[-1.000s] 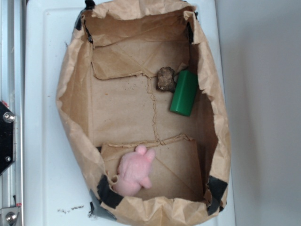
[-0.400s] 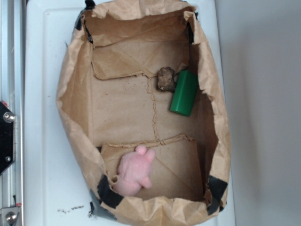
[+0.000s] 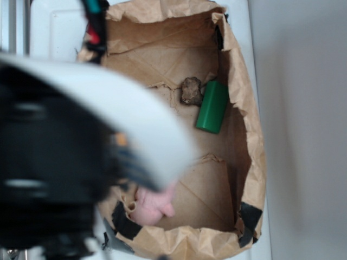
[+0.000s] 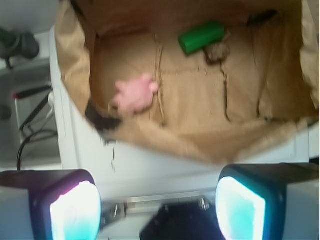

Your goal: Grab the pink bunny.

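My gripper hangs wide open and empty, outside the paper bag above the white surface. The pink bunny lies on the bag floor near the taped corner, well apart from the green cylinder. I should clear the bag wall, then descend centred over it. In the exterior view, my blurred arm hides most of the bunny.

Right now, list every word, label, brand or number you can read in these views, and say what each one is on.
None: no readable text in either view.
The green cylinder, the pink bunny and the brown paper bag show no print.
The small dark specks on the white surface by the bag are too blurred to be read as characters.
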Robot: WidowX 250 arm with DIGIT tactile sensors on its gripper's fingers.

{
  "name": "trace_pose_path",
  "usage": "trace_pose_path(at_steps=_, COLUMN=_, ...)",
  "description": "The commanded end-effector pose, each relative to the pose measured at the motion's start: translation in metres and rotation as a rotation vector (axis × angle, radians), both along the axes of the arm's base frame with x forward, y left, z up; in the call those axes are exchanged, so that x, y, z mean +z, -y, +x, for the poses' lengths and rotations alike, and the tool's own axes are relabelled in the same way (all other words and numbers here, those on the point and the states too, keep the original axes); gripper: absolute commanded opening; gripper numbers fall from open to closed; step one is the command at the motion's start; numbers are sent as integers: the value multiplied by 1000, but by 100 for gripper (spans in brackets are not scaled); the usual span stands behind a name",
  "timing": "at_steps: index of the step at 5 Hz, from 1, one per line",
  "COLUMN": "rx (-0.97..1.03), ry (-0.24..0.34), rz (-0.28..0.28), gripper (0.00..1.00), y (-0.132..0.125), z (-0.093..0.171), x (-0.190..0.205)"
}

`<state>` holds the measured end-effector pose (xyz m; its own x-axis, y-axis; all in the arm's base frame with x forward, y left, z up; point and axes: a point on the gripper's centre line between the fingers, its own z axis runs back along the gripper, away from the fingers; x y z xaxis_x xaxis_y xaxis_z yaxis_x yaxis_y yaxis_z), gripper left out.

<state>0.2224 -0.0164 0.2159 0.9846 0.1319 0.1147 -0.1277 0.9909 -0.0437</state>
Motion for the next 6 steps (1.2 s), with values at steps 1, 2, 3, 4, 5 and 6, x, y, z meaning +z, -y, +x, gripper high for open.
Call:
trace_pose_path(at_steps=1, rx=148, ry=66, rz=-33, gripper=100, y=-48, z=58, x=-24)
trace_pose_path(at_steps=2, rx=187, ry=33, rz=-9, gripper=100, y=-67, z=67, x=-48)
trace_pose_path(at_steps=3, rx=188, ry=21, rz=22, gripper=100, y=-64, z=68, x=-73)
trace_pose_path(at_steps=4, rx=243, ry=7, rz=25, gripper=100, y=-49, z=68, x=-89)
trace_pose_path(at_steps=5, rx=243, ry=7, rz=25, gripper=100, y=-49, z=68, x=-89)
trace_pose_path(at_steps=6, rx=243, ry=7, rz=25, gripper=100, y=-49, z=68, x=-89)
